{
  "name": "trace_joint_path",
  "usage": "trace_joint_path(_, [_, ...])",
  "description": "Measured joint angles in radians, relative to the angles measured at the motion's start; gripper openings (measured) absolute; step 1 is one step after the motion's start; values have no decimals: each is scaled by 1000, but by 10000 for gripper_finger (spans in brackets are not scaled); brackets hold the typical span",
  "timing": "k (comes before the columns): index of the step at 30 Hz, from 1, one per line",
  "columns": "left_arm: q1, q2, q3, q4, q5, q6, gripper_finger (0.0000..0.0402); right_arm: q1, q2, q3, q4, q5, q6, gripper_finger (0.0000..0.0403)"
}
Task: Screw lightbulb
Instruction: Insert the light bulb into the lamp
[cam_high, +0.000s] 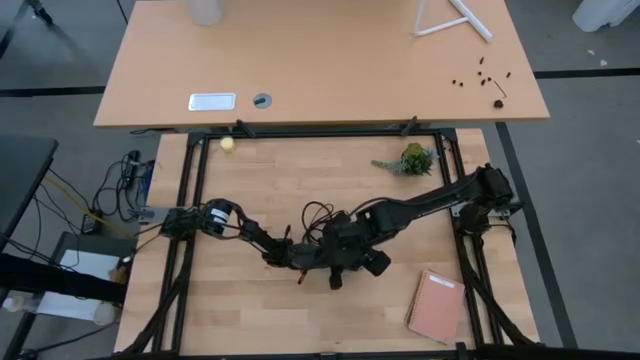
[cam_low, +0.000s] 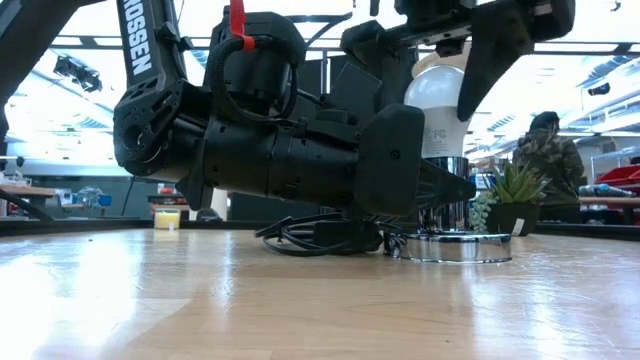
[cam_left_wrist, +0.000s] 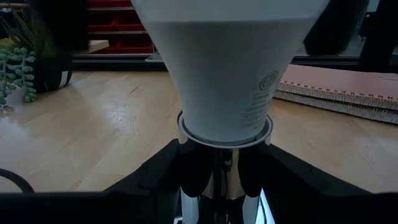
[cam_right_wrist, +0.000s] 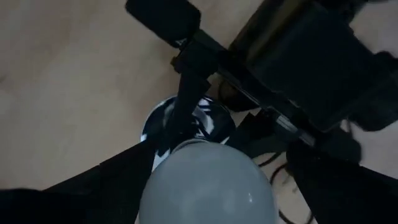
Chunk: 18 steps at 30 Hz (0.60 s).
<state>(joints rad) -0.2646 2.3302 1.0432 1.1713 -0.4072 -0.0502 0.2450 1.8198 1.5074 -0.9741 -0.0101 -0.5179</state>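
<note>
The white frosted lightbulb (cam_low: 437, 100) stands upright with its base in the neck of the round silver socket (cam_low: 455, 247), which rests on the table mid-way across. Its black cord (cam_low: 310, 238) coils behind it. My left gripper (cam_low: 450, 188) lies low and level and is shut on the socket's neck. My right gripper (cam_low: 450, 50) comes down from above and is shut on the bulb's dome. In the high view both grippers meet at the table's middle (cam_high: 345, 255). The bulb's screw base is hidden. My left gripper pinches the socket's chrome neck (cam_left_wrist: 221, 180), just under the bulb's white collar, between its two fingers (cam_left_wrist: 155, 180). The fingers come level from the table's left. The socket's disc sits flat on the table. My right gripper holds the bulb's rounded top (cam_right_wrist: 205, 180) between its two fingers, one on each side. The fingers (cam_low: 500, 50) come from above, pointing down. The bulb stands upright in the socket.
A small potted succulent (cam_high: 413, 160) stands toward the far right, beyond the socket in the low view (cam_low: 510, 195). A pink spiral notebook (cam_high: 437, 305) lies near the right front. A small yellow object (cam_high: 228, 144) sits at the far left edge.
</note>
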Motion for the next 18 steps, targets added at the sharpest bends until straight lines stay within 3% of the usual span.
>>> trace_joint_path(18, [1, 0, 2, -3, -1, 16, 195, -24, 63, 26, -86, -99, 173, 373])
